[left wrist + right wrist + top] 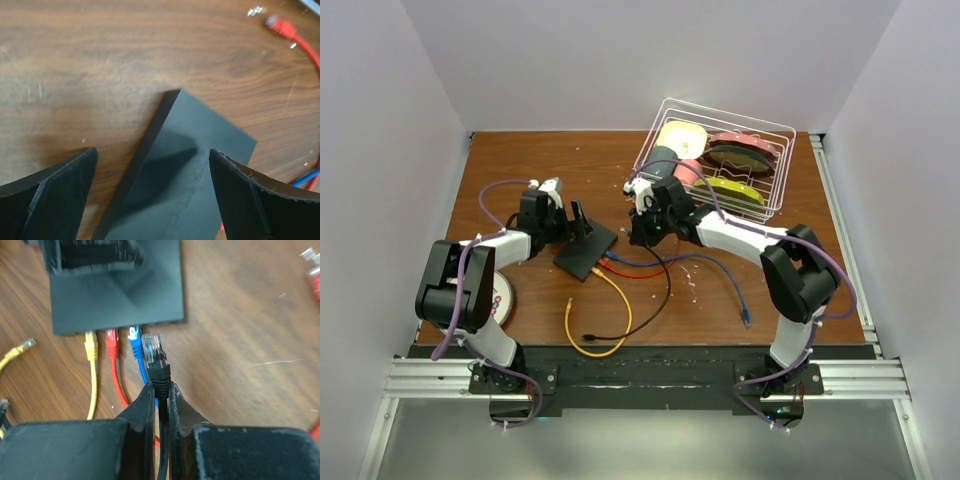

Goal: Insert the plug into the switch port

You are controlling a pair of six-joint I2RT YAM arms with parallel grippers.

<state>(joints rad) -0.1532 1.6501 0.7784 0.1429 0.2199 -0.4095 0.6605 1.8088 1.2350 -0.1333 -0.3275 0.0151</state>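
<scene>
Matte black switch (120,300), smooth brown wood-grain table (100,45), clear glossy plastic plug (152,346) with black boot, white wire dish basket (784,165)

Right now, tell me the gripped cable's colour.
The cable is black, seen best in the right wrist view.

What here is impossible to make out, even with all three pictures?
1. Free port: the right wrist view shows the switch from above. Its front edge is dark, so no opening shows beside the blue cable.
2. Plug: in the top view it is too small.
3. Left gripper: the left wrist view's bottom edge cuts off the switch, so contact cannot be told.
</scene>
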